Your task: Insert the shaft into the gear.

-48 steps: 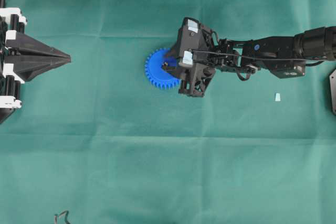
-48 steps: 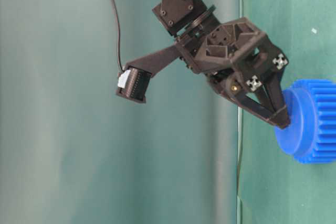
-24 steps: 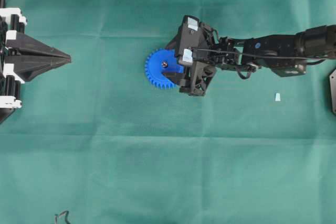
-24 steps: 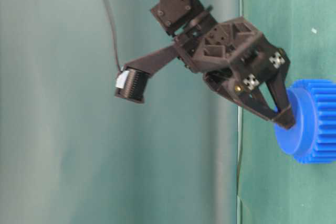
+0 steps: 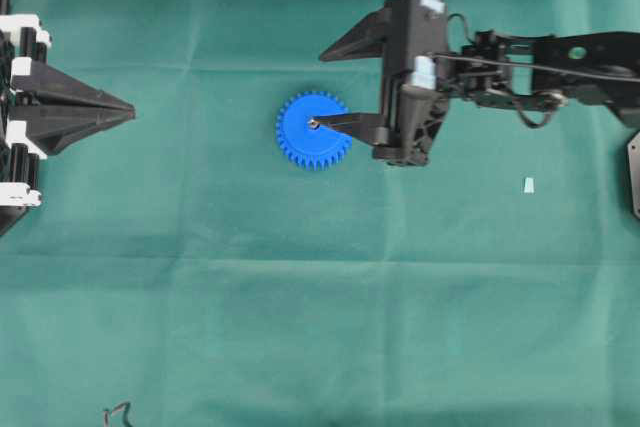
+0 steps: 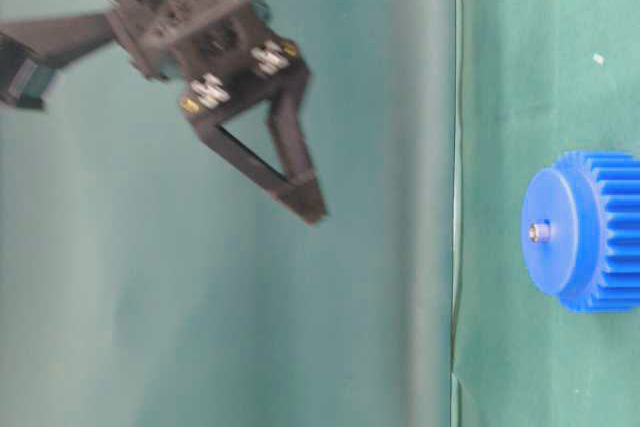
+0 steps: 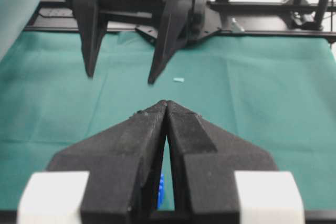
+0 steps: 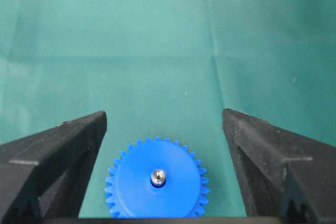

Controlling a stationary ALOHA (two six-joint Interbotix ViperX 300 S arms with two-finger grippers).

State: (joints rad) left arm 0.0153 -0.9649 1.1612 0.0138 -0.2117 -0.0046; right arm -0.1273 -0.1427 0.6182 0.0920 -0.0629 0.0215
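Note:
The blue gear (image 5: 300, 142) lies flat on the green cloth. The shaft (image 5: 313, 123) stands upright in its centre hole, its shiny rounded end just above the hub (image 8: 158, 176). My right gripper (image 5: 320, 89) hangs high above the table, open wide, with nothing between its fingers; in its wrist view the gear (image 8: 134, 190) sits below and between the jaws. From table level the gripper (image 6: 310, 205) is well clear of the gear (image 6: 590, 232) and the shaft (image 6: 540, 232). At the table's left edge my left gripper (image 5: 130, 109) is shut and empty, its tips (image 7: 167, 103) pressed together.
A small pale wedge-shaped piece (image 5: 527, 184) lies on the cloth to the right of the gear, under the right arm. A dark plate (image 5: 633, 172) sits at the right edge. A bit of cable (image 5: 118, 412) shows at the front left.
My right gripper has opened fully, let go over the gear, and risen up and back to the right. The shaft now stands uncovered in the gear's hole. The left arm has not moved.

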